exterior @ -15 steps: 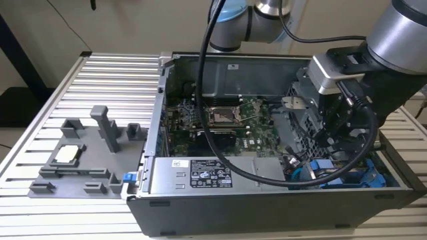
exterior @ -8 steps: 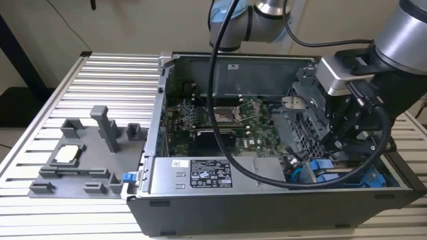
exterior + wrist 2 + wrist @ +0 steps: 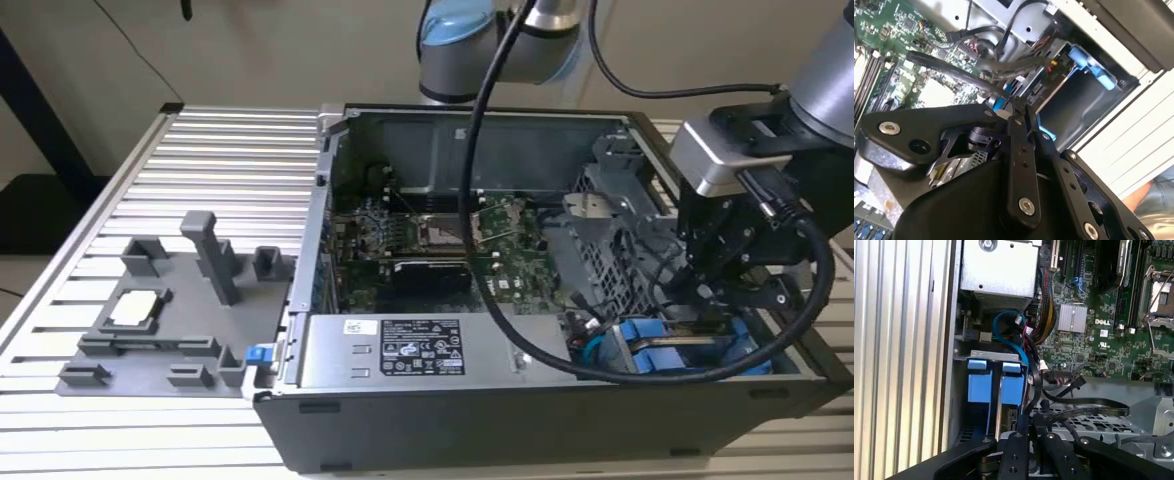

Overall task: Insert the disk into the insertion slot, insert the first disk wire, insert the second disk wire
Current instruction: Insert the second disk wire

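The disk (image 3: 1013,390) sits on edge in the insertion slot (image 3: 989,356) at the case's front corner, its blue carrier (image 3: 661,350) showing at the exterior view's right. My gripper (image 3: 705,312) reaches down into the case right behind the disk. In both wrist views its fingers (image 3: 1015,450) are drawn together at the tips (image 3: 1015,107), apparently on the end of a disk wire. A black wire (image 3: 1035,385) and a blue wire (image 3: 1021,352) run down beside the carrier to the fingertips. What the tips pinch is mostly hidden.
The grey labelled power-supply box (image 3: 400,345) lies beside the slot, the green motherboard (image 3: 427,240) beyond it. A perforated metal cage (image 3: 607,250) stands close behind the gripper. A grey fixture (image 3: 160,310) sits on the ribbed table (image 3: 227,150) at the exterior view's left.
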Controlling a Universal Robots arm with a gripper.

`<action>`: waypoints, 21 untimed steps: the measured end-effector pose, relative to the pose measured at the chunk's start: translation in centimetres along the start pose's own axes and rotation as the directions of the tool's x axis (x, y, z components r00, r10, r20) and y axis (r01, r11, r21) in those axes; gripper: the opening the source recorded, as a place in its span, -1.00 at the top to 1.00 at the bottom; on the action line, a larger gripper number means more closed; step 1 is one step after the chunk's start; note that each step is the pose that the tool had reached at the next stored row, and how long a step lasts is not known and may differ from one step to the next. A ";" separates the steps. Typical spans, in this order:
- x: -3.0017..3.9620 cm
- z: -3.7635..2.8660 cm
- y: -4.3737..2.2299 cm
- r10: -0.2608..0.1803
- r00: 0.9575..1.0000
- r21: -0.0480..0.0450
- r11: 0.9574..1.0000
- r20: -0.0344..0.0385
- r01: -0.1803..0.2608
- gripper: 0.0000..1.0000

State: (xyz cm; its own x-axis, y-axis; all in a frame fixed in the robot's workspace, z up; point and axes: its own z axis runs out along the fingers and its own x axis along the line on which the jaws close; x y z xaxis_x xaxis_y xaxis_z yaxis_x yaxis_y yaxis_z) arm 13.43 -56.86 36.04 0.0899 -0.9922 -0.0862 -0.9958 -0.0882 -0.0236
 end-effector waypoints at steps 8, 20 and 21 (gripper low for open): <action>0.81 0.39 -0.06 0.018 1.000 0.002 1.000 0.000 -0.018 0.69; 1.06 0.96 -0.25 0.047 0.999 0.004 0.999 0.000 -0.047 0.69; 1.06 0.99 -0.35 0.048 0.999 0.004 0.999 0.000 -0.048 0.69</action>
State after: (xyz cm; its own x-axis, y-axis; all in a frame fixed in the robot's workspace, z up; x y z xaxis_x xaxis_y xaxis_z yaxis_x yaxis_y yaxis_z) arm 13.89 -57.80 34.97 0.0422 -0.9953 -0.0873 -0.9989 -0.0403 -0.0237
